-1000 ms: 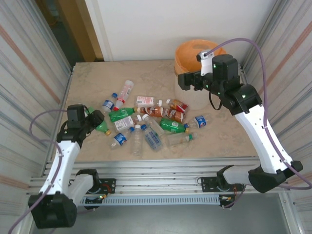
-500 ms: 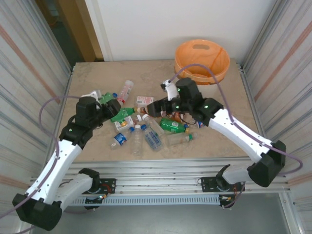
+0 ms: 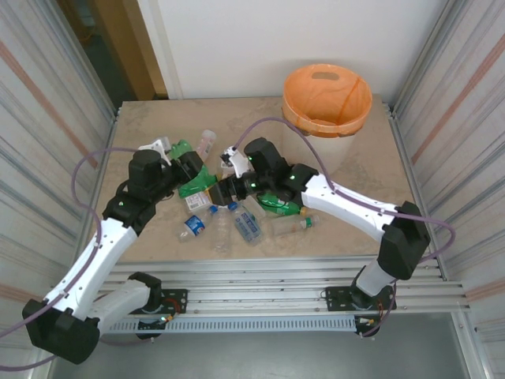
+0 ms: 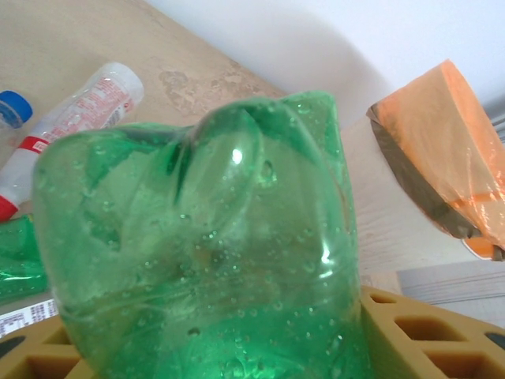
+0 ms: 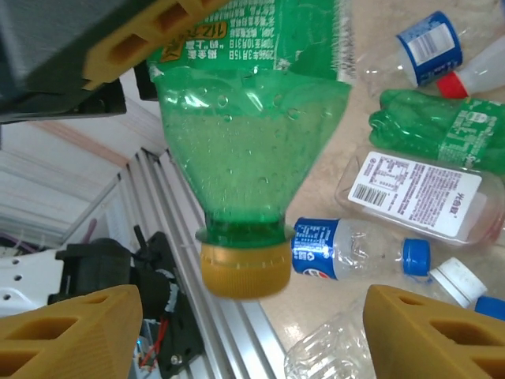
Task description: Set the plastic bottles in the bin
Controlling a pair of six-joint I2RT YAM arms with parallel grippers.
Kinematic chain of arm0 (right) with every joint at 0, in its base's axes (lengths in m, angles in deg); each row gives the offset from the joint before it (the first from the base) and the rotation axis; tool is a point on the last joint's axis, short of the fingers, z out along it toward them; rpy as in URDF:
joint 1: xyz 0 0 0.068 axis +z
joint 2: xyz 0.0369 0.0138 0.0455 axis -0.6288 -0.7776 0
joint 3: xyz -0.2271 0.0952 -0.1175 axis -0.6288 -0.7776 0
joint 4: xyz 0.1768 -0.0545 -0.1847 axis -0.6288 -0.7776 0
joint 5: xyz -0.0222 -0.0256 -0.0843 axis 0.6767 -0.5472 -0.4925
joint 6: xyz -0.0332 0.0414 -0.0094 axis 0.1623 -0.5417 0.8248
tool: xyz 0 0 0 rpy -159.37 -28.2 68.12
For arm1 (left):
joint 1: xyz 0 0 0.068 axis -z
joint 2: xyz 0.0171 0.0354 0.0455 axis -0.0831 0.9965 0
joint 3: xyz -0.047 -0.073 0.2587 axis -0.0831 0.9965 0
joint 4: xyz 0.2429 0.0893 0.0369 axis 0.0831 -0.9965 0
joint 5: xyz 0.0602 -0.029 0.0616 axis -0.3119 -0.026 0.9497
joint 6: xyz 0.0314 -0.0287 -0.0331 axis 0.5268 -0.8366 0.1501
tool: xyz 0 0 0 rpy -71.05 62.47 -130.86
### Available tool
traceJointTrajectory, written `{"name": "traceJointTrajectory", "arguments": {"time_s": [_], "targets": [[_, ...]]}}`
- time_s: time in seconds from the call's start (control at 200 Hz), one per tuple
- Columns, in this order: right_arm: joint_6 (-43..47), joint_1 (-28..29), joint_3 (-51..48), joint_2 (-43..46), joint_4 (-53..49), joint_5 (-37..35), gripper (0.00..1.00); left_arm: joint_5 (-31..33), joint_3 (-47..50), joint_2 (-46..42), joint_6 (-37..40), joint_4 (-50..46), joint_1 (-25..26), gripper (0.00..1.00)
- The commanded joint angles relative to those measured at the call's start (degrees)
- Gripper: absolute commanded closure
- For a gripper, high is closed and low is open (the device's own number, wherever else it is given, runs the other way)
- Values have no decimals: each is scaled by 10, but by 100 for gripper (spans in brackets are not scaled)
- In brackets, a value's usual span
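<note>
Bottles (image 3: 247, 225) mostly lie loose on the bench (image 3: 359, 217), so I judge the job well short of done. Nearest me, clear ones with blue, white and green caps lie in a ragged row mid-bench, a little back from the near edge. Just behind them are green and brown ones, partly hidden under my right arm. A clear bottle (image 4: 79, 110) with a red label lies behind the heap toward the far edge.

My left end effector (image 3: 183, 160) is clenched on a green bottle (image 4: 205, 237), which looks lifted off the bench over the left side of the heap. On the left wrist camera its base sits right up against the lens, between the yellow fingers. From the right wrist I see the same bottle with its gold cap pointing away from that grip. My right end effector (image 5: 252, 324) is closing, its two fingers still apart with the cap and neck between them, facing the green bottle from close by.

The bin (image 3: 335, 130) stands upright at the far right corner, its orange liner folded over the rim, well apart from the heap. I cannot tell from above whether any bottle is inside it. As I read it, one bottle is in hand but not yet at the bin, and the rest of the heap is left to carry across.
</note>
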Motion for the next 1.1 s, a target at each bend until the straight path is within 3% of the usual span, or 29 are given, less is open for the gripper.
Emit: {"name": "traceJointTrajectory", "arguments": {"time_s": [0.0, 0.296, 0.501, 0.556, 0.631, 0.857, 1.097], "targets": [[2, 5, 35, -20, 26, 23, 34, -10, -19, 1, -9, 24, 10, 72], [1, 6, 69, -67, 31, 30, 57, -11, -19, 1, -13, 27, 27, 72], [-4, 6, 67, -68, 27, 29, 80, -9, -17, -5, -14, 28, 28, 69], [-4, 7, 66, -66, 23, 26, 87, -8, -17, -6, -14, 27, 27, 64], [-5, 6, 66, -64, 18, 20, 97, -4, -19, -8, -15, 27, 27, 48], [-6, 4, 62, -53, 0, -1, 100, 4, -57, -11, 5, 5, 27, 2], [-10, -10, 37, 3, -31, -59, 100, 34, -101, -22, 31, -32, 27, 1]]}}
